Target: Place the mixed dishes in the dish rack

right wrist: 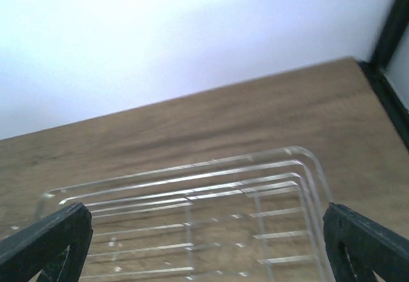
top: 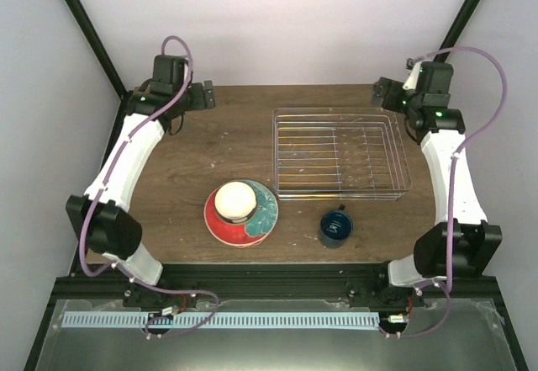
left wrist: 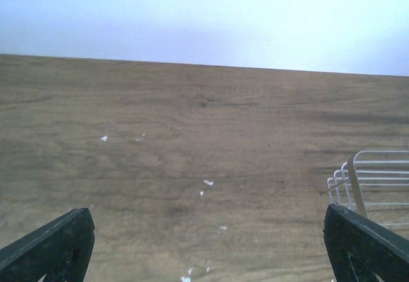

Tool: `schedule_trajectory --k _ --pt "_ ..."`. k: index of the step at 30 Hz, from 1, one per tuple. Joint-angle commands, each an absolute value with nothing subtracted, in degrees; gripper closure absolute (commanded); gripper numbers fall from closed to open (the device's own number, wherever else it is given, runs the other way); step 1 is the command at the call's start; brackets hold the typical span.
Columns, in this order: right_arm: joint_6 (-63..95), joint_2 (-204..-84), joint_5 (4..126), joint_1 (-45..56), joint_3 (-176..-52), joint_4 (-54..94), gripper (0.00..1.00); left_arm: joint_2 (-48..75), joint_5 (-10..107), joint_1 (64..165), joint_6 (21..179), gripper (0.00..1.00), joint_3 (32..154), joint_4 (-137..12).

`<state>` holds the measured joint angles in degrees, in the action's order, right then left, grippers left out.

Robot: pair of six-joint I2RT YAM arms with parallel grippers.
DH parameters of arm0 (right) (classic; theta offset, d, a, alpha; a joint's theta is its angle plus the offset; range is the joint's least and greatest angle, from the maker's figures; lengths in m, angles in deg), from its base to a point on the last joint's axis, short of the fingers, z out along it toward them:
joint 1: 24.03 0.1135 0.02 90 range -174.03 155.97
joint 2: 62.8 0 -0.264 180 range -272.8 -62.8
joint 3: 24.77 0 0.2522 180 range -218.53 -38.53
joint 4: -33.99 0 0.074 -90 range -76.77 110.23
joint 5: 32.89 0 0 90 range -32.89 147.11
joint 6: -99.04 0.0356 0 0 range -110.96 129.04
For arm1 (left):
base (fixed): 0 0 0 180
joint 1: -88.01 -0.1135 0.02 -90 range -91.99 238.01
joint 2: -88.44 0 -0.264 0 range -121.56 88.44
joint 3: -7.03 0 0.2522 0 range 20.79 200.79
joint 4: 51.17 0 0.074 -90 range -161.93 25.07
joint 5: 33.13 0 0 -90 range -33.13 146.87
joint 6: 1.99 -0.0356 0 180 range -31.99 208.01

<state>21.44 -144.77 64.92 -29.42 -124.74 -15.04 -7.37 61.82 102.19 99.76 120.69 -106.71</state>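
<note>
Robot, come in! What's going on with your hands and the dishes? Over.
Left hand, right hand open, empty. Dish rack empty. Bowl on plate and mug on table. Nothing in the way.

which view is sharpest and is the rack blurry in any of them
Top view is sharpest: the rack, mug and plate have crisp edges under even light. Right wrist view is soft, the rack's wires smeared and pale. Left wrist view is hazy, with only a washed-out rack corner at its right edge.

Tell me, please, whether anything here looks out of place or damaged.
Only small white flecks scattered on the table look odd, like crumbs or chips. The dish rack, bowl, plate and mug show no damage.
</note>
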Motion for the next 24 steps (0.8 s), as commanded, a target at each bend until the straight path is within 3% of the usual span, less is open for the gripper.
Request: schedule_trajectory --k 1,14,24 --pt "18.90 -147.00 67.82 -24.26 -125.23 -6.50 0.00 -1.98 62.97 101.88 100.46 0.00 114.29 -110.16" --pt "14.57 -158.51 63.58 -13.27 -133.92 -10.61 0.00 10.24 58.76 106.17 106.16 0.00 96.95 -116.45" --pt "13.42 -163.99 61.17 -12.78 -141.99 -15.83 0.00 13.98 52.67 117.43 109.26 0.00 94.91 -132.69"
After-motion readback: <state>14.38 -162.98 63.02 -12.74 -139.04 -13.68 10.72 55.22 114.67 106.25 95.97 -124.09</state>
